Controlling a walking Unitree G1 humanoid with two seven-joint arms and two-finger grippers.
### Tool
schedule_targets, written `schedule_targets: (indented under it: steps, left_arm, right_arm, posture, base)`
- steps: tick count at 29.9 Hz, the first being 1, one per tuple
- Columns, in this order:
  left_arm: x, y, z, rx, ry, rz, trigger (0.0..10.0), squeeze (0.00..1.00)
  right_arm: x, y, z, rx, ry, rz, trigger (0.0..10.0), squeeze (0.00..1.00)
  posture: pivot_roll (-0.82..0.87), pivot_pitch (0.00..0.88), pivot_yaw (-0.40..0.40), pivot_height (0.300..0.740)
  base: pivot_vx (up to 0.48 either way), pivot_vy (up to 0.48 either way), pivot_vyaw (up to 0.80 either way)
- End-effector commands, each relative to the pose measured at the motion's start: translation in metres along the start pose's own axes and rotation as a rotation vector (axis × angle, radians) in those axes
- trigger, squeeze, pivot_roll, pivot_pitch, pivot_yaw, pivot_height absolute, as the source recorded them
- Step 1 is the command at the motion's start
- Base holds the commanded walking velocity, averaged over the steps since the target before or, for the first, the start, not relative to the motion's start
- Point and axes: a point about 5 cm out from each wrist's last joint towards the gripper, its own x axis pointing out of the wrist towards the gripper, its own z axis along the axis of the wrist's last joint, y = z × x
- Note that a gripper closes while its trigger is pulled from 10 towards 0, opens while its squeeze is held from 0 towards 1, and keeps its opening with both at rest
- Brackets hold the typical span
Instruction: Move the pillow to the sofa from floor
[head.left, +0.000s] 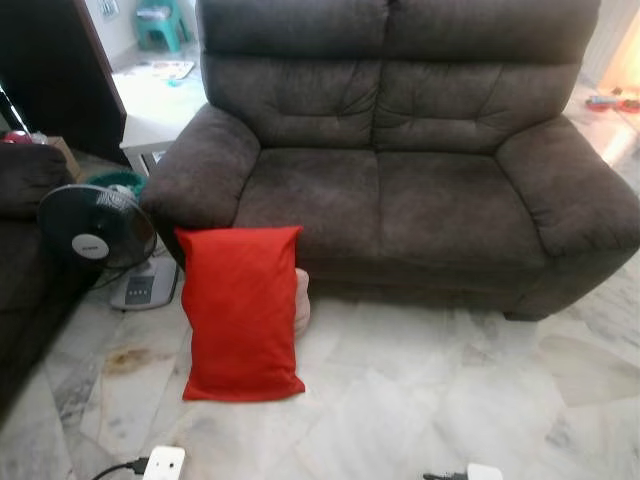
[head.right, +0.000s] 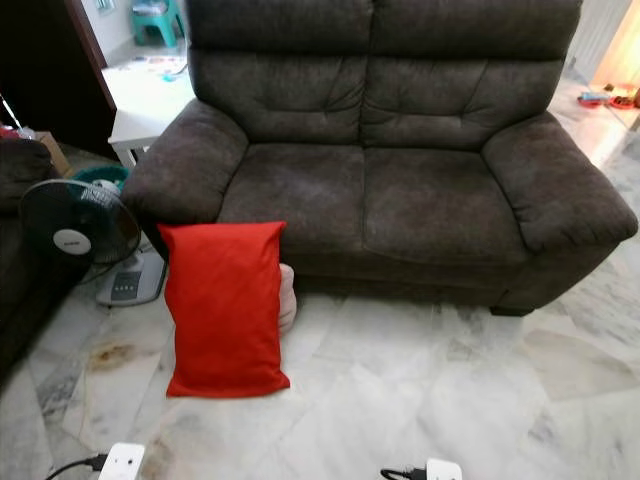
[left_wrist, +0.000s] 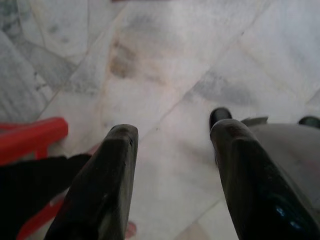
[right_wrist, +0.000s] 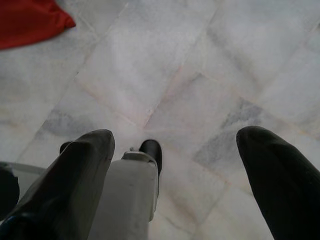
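A red pillow (head.left: 241, 310) stands on its edge on the marble floor, leaning against the front of the dark brown two-seat sofa (head.left: 400, 200) below its left seat. One corner of the pillow (right_wrist: 30, 20) shows in the right wrist view. My left gripper (left_wrist: 172, 150) hangs open over bare floor with nothing between its fingers. My right gripper (right_wrist: 175, 145) is also open and empty above the tiles, some way from the pillow.
A pale pinkish object (head.left: 302, 300) sits behind the pillow. A black floor fan (head.left: 95, 228) stands left of the sofa, beside another dark seat (head.left: 20, 200) and a white side table (head.left: 150, 120). Two white blocks with black cables (head.left: 165, 462) are parts of my own arms, above the near floor.
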Motion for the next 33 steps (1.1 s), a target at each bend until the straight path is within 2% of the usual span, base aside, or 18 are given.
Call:
schedule_targets:
  steps: [1,33]
  left_arm:
    - [-0.0007,0.0000,-0.0045,-0.015,0.016,-0.003,10.0,0.00]
    - [-0.0005,-0.0006,-0.0039,-0.027,0.015,-0.004,10.0,0.00]
  right_arm:
    - [-0.0007,-0.0011,-0.0023,0.004,0.006,-0.005,10.0,0.00]
    - [-0.0005,-0.0017,-0.0015,0.007,0.005,-0.002,10.0,0.00]
  posture:
    - [0.05,0.000,-0.001,0.740]
    - [0.04,0.000,-0.003,0.740]
  base:
    - [0.300,0.000,0.00]
    - [0.298,0.000,0.00]
